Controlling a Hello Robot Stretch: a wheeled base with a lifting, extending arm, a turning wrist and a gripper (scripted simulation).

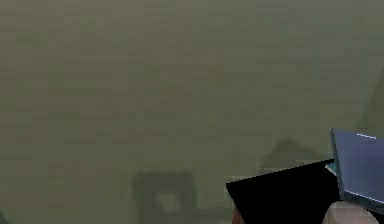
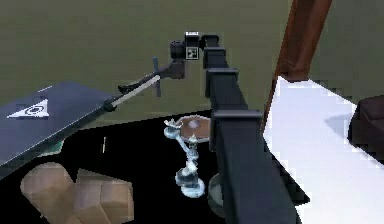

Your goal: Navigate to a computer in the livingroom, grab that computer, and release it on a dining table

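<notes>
You had the arm point(image 2: 235, 130) reaching out over a black tabletop point(image 2: 140, 150), with the two white marker squares point(image 2: 190, 47) at its far end and the gripper point(image 2: 118, 94) pointing away from them toward the arm side view's left. You could not tell from these views how the fingers point(image 2: 140, 86) stood. The computer point(image 2: 50, 112), a flat dark blue-grey slab with a pale triangle mark on its top, lay right at the fingertips, its near corner meeting them and the rest spreading away beyond the tool. You could not tell whether the gripper held it or whether it rested on something beneath.

Below the gripper and nearer the robot sat some brown boxes point(image 2: 70, 192). Between the fingers and the arm's bar, lower down, a cluster of clear glass pieces point(image 2: 188, 160) stood on the black top. On the far side of the arm from the gripper was a white surface point(image 2: 320, 150), with a brown wooden post point(image 2: 305, 40) rising behind it and a dark object point(image 2: 370, 125) at the view's right edge.

In the forward view the same slab point(image 1: 362, 160) showed at the right edge beside the black top point(image 1: 280, 195), against an olive wall point(image 1: 180, 80).
</notes>
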